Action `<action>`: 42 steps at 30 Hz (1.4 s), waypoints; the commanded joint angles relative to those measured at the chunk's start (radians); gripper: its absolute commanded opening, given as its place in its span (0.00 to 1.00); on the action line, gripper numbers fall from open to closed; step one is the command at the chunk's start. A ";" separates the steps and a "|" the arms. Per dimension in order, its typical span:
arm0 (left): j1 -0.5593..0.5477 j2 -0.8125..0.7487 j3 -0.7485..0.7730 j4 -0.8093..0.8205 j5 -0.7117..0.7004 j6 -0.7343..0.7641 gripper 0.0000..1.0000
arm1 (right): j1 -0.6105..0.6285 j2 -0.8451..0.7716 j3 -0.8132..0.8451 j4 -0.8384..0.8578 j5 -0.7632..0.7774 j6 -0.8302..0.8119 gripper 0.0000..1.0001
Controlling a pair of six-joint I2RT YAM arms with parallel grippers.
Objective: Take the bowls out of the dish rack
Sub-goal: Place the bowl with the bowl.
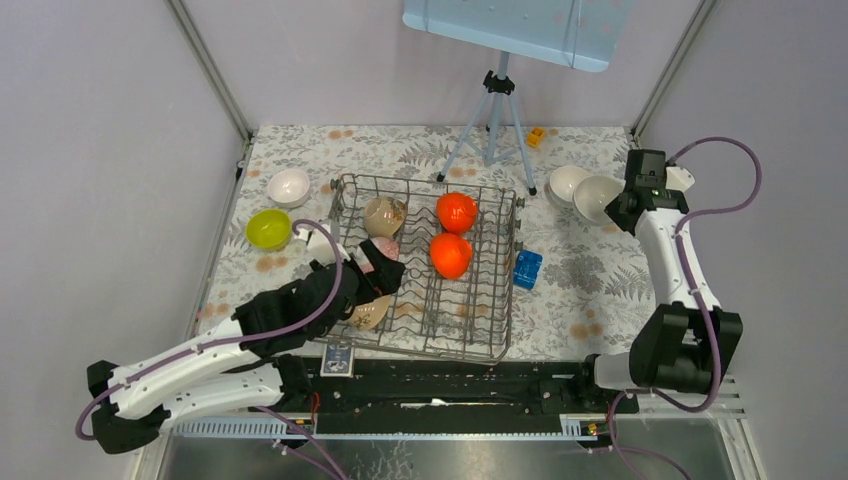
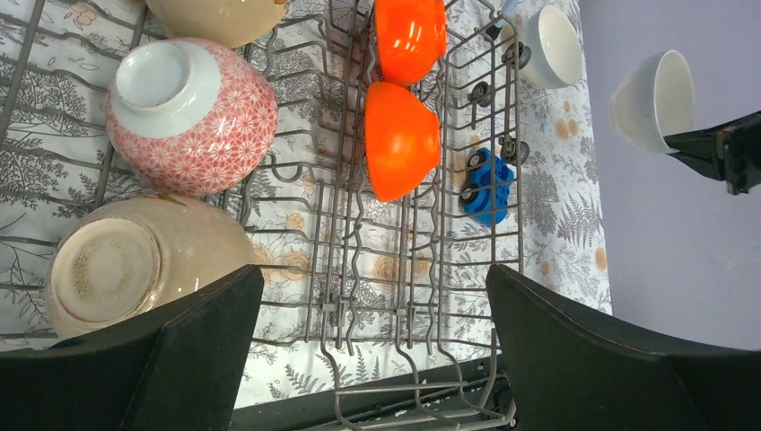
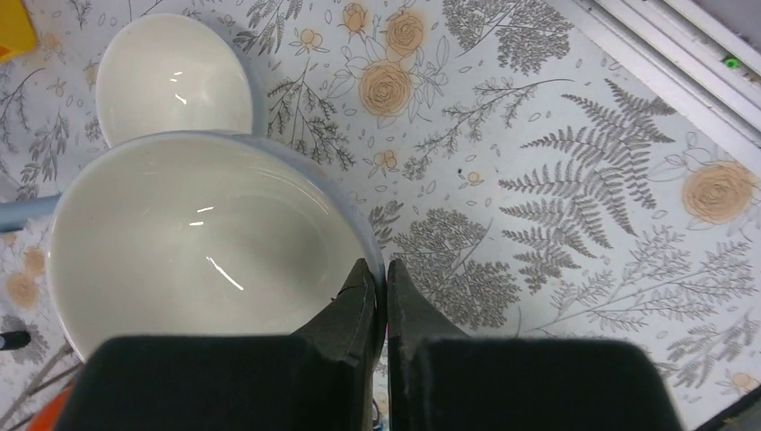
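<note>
The grey wire dish rack (image 1: 490,300) sits mid-table. It holds two orange-red bowls (image 1: 456,211) (image 1: 450,254), a beige bowl (image 1: 384,214), a pink patterned bowl (image 2: 193,112) and another beige bowl (image 2: 135,265), all upside down or tilted. My left gripper (image 2: 372,305) is open and empty above the rack's near left part, next to the near beige bowl. My right gripper (image 3: 386,278) is shut on the rim of a white bowl (image 3: 206,242), held at the far right beside another white bowl (image 3: 170,76). A white bowl (image 1: 289,186) and a lime-yellow bowl (image 1: 268,229) stand left of the rack.
A small blue block (image 1: 527,268) lies just right of the rack. A grey tripod (image 1: 492,120) stands behind it, with a small yellow block (image 1: 536,136) nearby. A small card (image 1: 338,358) lies at the rack's near left corner. Walls close in on both sides.
</note>
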 commanded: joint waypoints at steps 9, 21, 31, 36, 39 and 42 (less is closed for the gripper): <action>0.003 -0.105 -0.092 -0.007 -0.003 -0.088 0.99 | -0.029 0.333 0.341 0.127 -0.082 -0.004 0.00; 0.003 -0.038 -0.101 0.004 0.003 -0.101 0.99 | -0.030 0.509 0.447 0.157 -0.153 -0.013 0.00; 0.003 0.007 -0.108 0.045 0.032 -0.128 0.99 | -0.030 0.546 0.427 0.199 -0.174 0.005 0.00; 0.002 0.002 -0.112 0.041 0.026 -0.145 0.99 | -0.030 0.571 0.435 0.189 -0.172 0.013 0.00; 0.003 -0.002 -0.114 0.040 0.026 -0.148 0.99 | -0.030 0.577 0.440 0.184 -0.162 0.006 0.00; 0.003 -0.001 -0.117 0.040 0.026 -0.152 0.99 | -0.030 0.584 0.440 0.183 -0.158 0.004 0.00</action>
